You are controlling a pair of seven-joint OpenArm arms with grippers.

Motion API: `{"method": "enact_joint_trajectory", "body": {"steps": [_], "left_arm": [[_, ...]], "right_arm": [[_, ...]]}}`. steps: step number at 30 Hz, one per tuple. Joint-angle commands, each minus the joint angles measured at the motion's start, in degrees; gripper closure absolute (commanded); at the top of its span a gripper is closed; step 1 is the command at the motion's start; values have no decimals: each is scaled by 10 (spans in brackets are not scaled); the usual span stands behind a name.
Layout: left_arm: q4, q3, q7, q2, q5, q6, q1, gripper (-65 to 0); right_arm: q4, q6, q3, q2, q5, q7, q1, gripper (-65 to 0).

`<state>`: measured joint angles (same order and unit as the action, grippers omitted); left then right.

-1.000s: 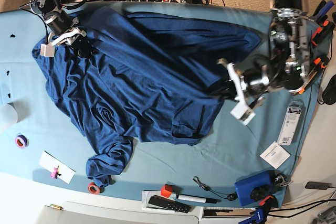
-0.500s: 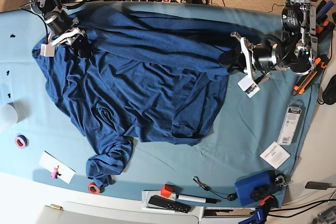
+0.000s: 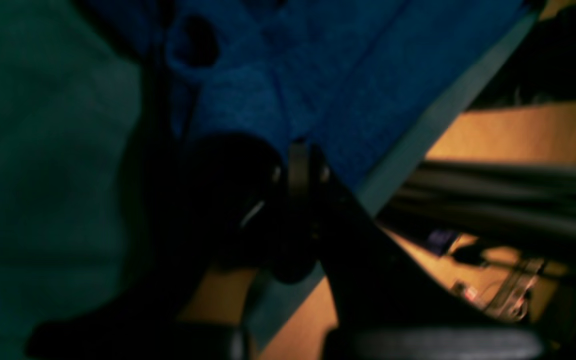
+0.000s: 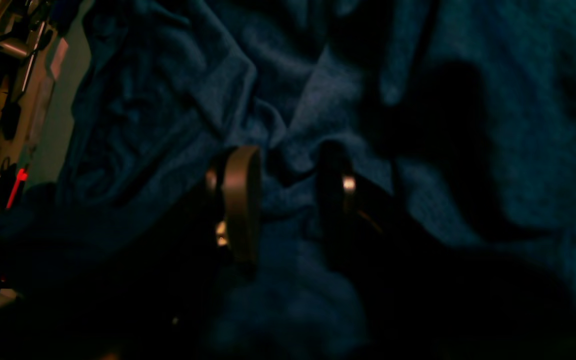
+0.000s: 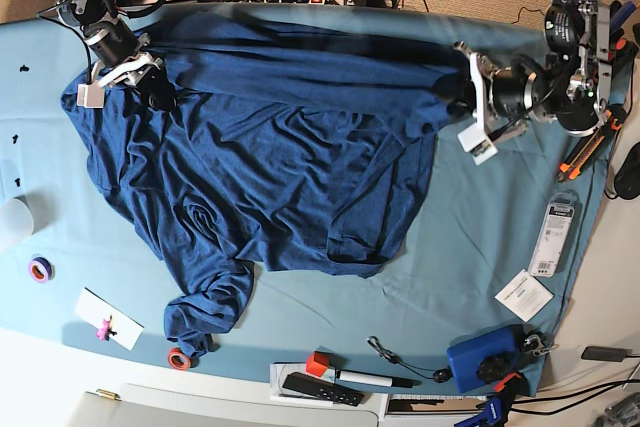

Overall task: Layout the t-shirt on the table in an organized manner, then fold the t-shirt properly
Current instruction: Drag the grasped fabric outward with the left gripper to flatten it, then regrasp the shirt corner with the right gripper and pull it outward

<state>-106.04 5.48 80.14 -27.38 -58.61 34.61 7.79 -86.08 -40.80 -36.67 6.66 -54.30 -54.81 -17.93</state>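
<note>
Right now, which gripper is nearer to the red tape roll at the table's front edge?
Right. The right gripper hovers over the t-shirt at the far corner, roughly in line with the red tape roll; the left gripper sits across the table.

The t-shirt (image 5: 270,147) lay spread across the middle of the table (image 5: 470,247), one sleeve (image 5: 205,312) trailing toward the near edge. The right gripper (image 5: 125,72) hovered over its far left corner, the left gripper (image 5: 470,102) at its right edge. A tape roll (image 5: 40,269) and a cup (image 5: 12,222) lay left of the shirt, a remote (image 5: 320,389) along the near edge.
</note>
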Motion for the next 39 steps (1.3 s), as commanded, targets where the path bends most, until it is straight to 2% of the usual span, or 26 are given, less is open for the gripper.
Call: {"method": "enact_joint_trajectory", "body": {"steps": [1, 2, 3, 5, 6, 7, 14, 18, 20, 25, 31, 33, 35, 39], "left_arm": [[-10, 3, -1, -14, -10, 0, 0, 0], [-10, 3, -2, -18, -10, 0, 3, 0], [-9, 3, -6, -22, -10, 0, 7, -64], [-9, 3, -21, -23, -4, -1, 12, -259], [-9, 3, -31, -23, 5, -2, 13, -326], [-9, 3, -42, -23, 14, -5, 13, -355], [-9, 3, -77, -23, 25, -13, 12, -357], [-9, 3, -82, -23, 25, -13, 12, -357], [-9, 3, -82, -23, 25, -13, 12, -357], [-9, 3, -97, -23, 25, -13, 13, -357], [-9, 3, -118, -20, 24, -13, 12, -356], [-9, 3, -118, -17, 24, -13, 12, -356], [-9, 3, -118, -16, 24, -13, 12, -356], [-9, 3, -118, -15, 24, -13, 12, -356]], "right_arm": [[1, 8, 2, 3, 30, -23, -3, -210], [1, 8, 2, 3, 30, -23, -3, -210], [1, 8, 2, 3, 30, -23, -3, -210], [1, 8, 2, 3, 30, -23, -3, -210], [1, 8, 2, 3, 30, -23, -3, -210], [1, 8, 2, 3, 30, -22, -3, -210], [1, 8, 2, 4, 44, -21, -3, -212], [-5, 8, -7, 9, 6, -34, -3, -308], [-15, 8, -22, 9, -21, -56, -3, -316], [-53, 8, -96, 9, -107, -102, -3, -316], [-115, 8, -209, 9, -176, -147, -3, -316], [-123, 8, -247, 8, -207, -179, -3, -316], [-124, 8, -283, -2, -231, -201, -5, -316], [-124, 8, -322, -37, -258, -200, -38, -316]]}}
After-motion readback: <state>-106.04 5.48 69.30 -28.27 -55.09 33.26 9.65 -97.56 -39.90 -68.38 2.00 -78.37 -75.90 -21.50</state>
